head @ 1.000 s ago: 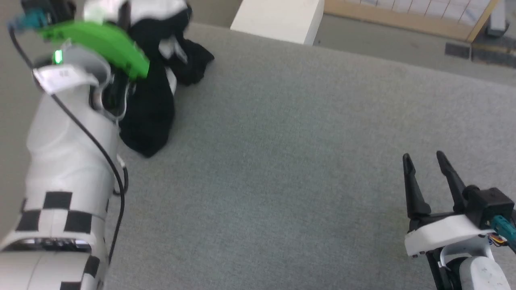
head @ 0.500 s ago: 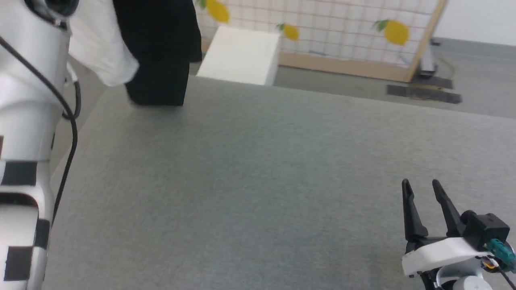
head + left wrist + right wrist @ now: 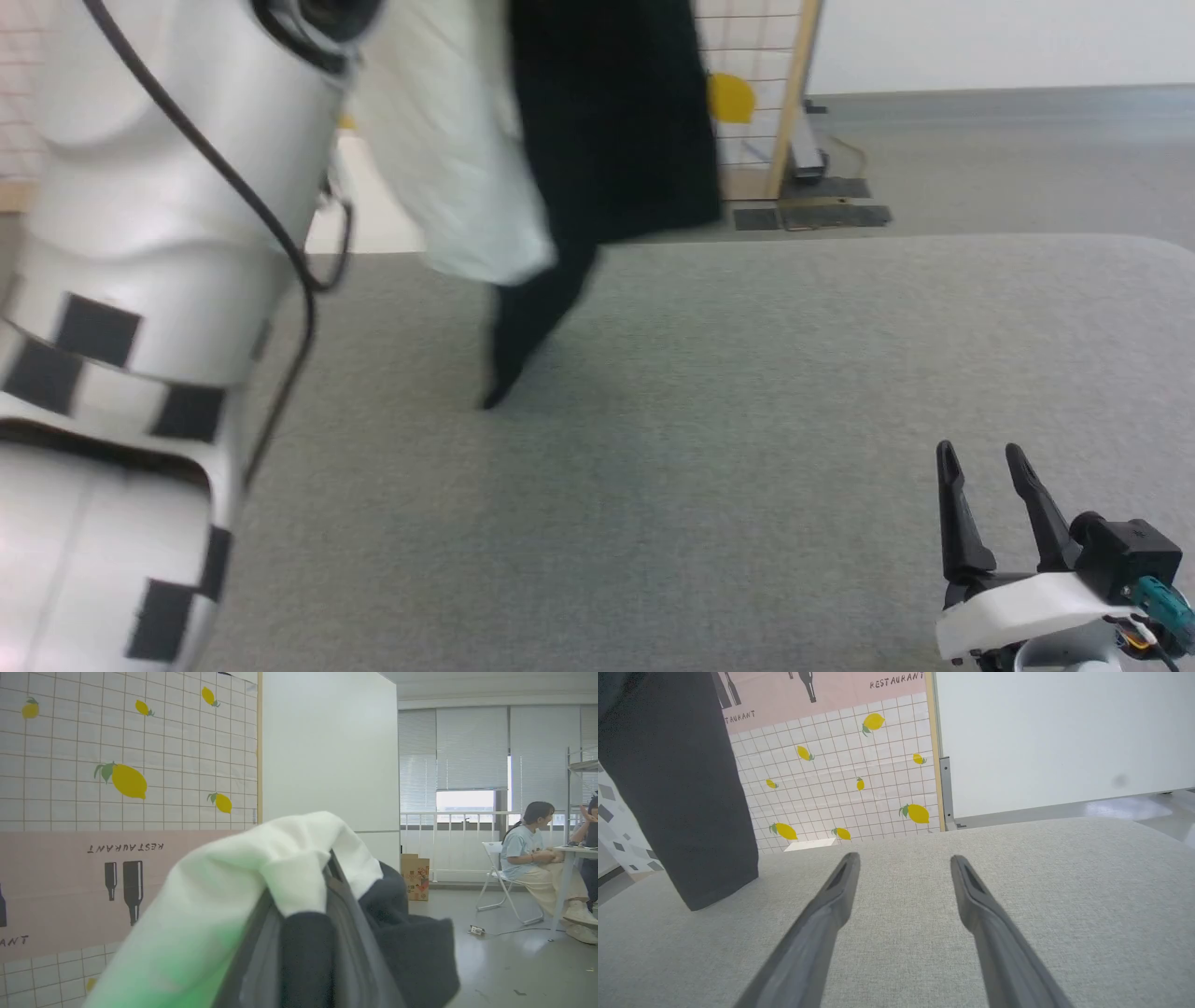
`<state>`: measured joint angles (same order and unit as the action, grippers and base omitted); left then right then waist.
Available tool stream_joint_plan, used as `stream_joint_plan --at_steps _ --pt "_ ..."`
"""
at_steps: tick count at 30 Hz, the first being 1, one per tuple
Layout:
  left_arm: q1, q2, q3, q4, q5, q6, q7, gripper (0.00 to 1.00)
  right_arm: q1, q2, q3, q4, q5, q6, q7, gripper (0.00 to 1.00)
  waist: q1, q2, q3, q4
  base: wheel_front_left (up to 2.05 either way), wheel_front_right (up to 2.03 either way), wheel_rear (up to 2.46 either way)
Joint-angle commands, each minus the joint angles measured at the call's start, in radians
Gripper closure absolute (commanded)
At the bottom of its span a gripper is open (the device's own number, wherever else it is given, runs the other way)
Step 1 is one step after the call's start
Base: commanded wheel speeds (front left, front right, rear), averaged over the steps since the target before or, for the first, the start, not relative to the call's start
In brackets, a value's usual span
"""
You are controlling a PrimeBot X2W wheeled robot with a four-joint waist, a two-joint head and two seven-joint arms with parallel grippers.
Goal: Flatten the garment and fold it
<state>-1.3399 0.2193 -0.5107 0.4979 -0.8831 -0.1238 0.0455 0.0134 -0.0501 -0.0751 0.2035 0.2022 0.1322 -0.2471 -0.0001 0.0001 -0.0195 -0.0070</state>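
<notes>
The garment (image 3: pixel 597 140) hangs in the air from above the head view's top edge, a white panel beside a long black part. Its black lower tip (image 3: pixel 499 387) hangs over the grey table (image 3: pixel 747 420). In the left wrist view my left gripper (image 3: pixel 329 868) is shut on the garment (image 3: pixel 233 896), and white and black cloth drapes over both fingers. My pale left forearm (image 3: pixel 140 187) rises at the left. My right gripper (image 3: pixel 980 457) rests low at the table's near right, open with nothing in it. In the right wrist view that right gripper (image 3: pixel 903 858) points across the table, with the black cloth (image 3: pixel 682 788) hanging at far left.
Beyond the table's far edge stand a lemon-patterned partition (image 3: pixel 840 779) with a wooden post (image 3: pixel 794 93) and a white box (image 3: pixel 810 844). Dark mats (image 3: pixel 808 217) lie on the floor. People (image 3: pixel 528 849) sit at a table far off by the windows.
The left arm has lifted the garment from a heap on the table until it hangs, and carried it rightward. The head camera has tilted up and turned. The right gripper stays open but has moved and turned.
</notes>
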Motion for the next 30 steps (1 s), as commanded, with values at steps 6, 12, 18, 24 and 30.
stream_joint_plan --at_steps 6,12,18,24,30 --pt "0.204 -0.054 -0.103 0.003 -0.07 -0.007 0.031 1.0 0.016 0.0 -0.013 -0.003 -0.001 -0.002 -0.011 0.0 0.0001 -0.0001 0.009 -0.052 0.0 0.0 0.0" --pt "0.415 -0.077 -0.225 0.017 -0.096 -0.007 0.04 1.0 0.018 0.0 0.002 0.005 0.004 -0.002 -0.01 0.0 0.0001 -0.0001 0.026 -0.045 0.0 0.0 0.0" --pt "0.624 -0.075 -0.365 0.12 -0.097 -0.006 0.109 1.0 0.015 0.0 0.003 0.0 -0.003 -0.002 -0.009 0.0 0.0001 -0.0001 0.045 -0.044 0.0 0.0 0.0" --pt "0.765 -0.074 -0.477 0.236 -0.114 0.024 0.307 1.0 0.014 0.0 0.011 0.004 0.003 -0.002 -0.01 0.0 0.0001 -0.0001 0.054 -0.044 0.0 0.0 0.0" --pt "0.809 -0.064 -0.48 0.241 -0.175 0.047 0.441 0.8 0.01 0.0 0.012 0.012 0.012 -0.002 -0.011 0.0 0.0001 -0.0001 0.054 -0.033 0.0 0.0 0.0"
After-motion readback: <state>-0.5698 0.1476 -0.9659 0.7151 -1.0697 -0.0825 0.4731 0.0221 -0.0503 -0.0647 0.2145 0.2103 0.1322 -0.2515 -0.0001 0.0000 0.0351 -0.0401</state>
